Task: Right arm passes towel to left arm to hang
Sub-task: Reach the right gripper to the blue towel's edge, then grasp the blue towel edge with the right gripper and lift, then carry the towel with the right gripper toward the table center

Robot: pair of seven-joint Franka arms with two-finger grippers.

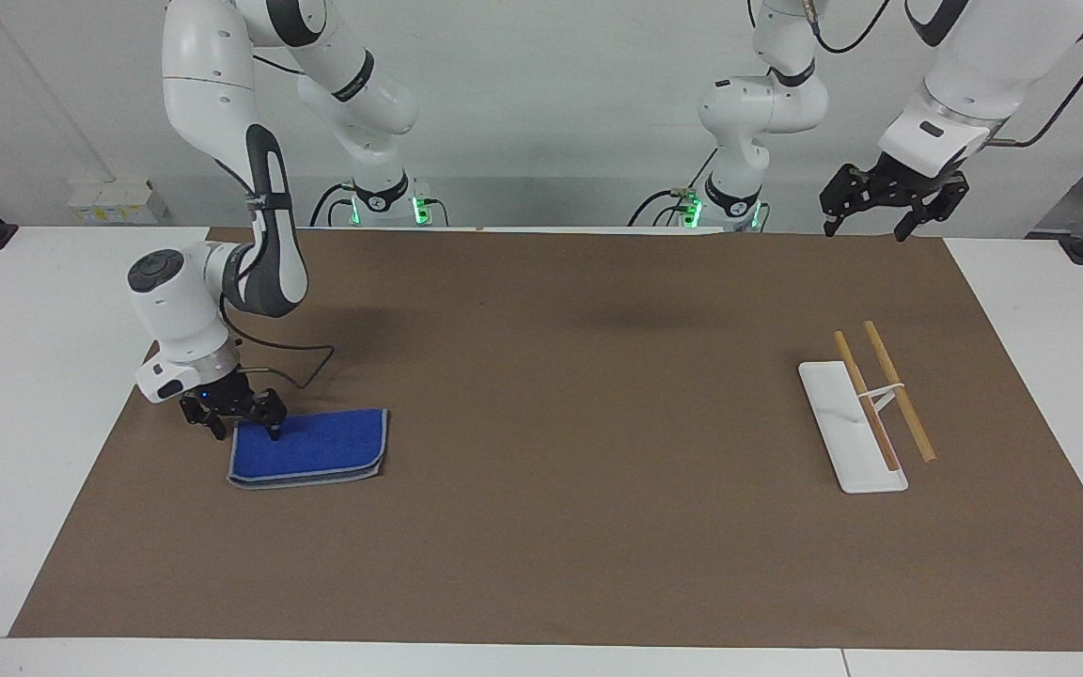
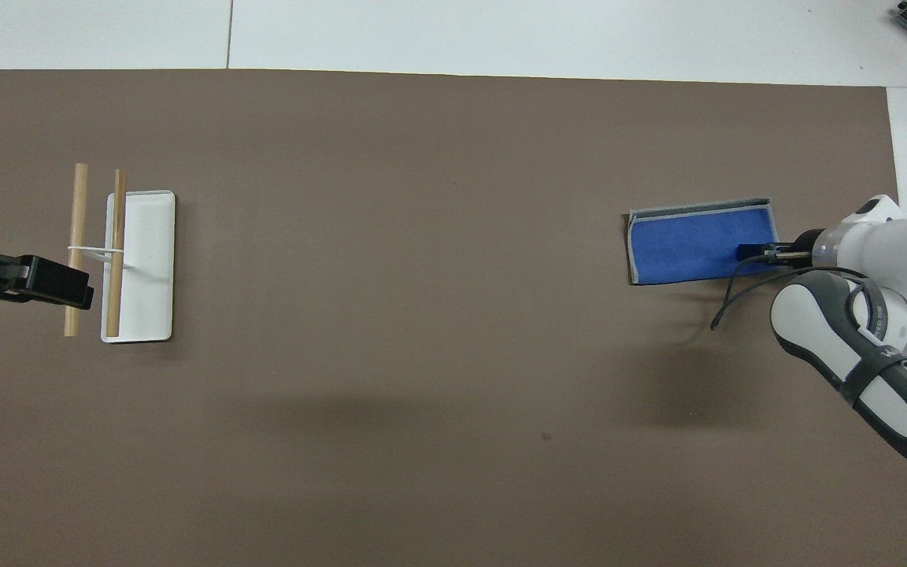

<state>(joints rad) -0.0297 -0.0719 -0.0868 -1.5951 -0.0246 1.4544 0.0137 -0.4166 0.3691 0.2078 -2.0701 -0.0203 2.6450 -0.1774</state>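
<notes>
Over at the right arm's end of the table, the right gripper (image 1: 243,425) is down at the short end of the towel (image 1: 311,449), fingers apart and straddling that edge, one fingertip on the blue cloth and the other just off it on the brown mat (image 1: 541,527). No grip made yet, by the look of it. The towel lies flat and folded double, pale edging showing along the long side farther from the robots.

That's soft terry, light and floppy, I'd say; it will sag and may unfold the moment it leaves the mat. My guess is that pinching both layers at this short end is the sound choice, leaving a long tail hanging free for the other arm to take. Catch only the top layer and it could peel open instead.

Across the bare middle of the mat and on to the left arm's end: the rack (image 1: 866,414) stands there, white base with two wooden bars, nothing on it. Above that end of the mat, the left gripper (image 1: 866,227) hangs waiting, fingers spread wide, empty.
</notes>
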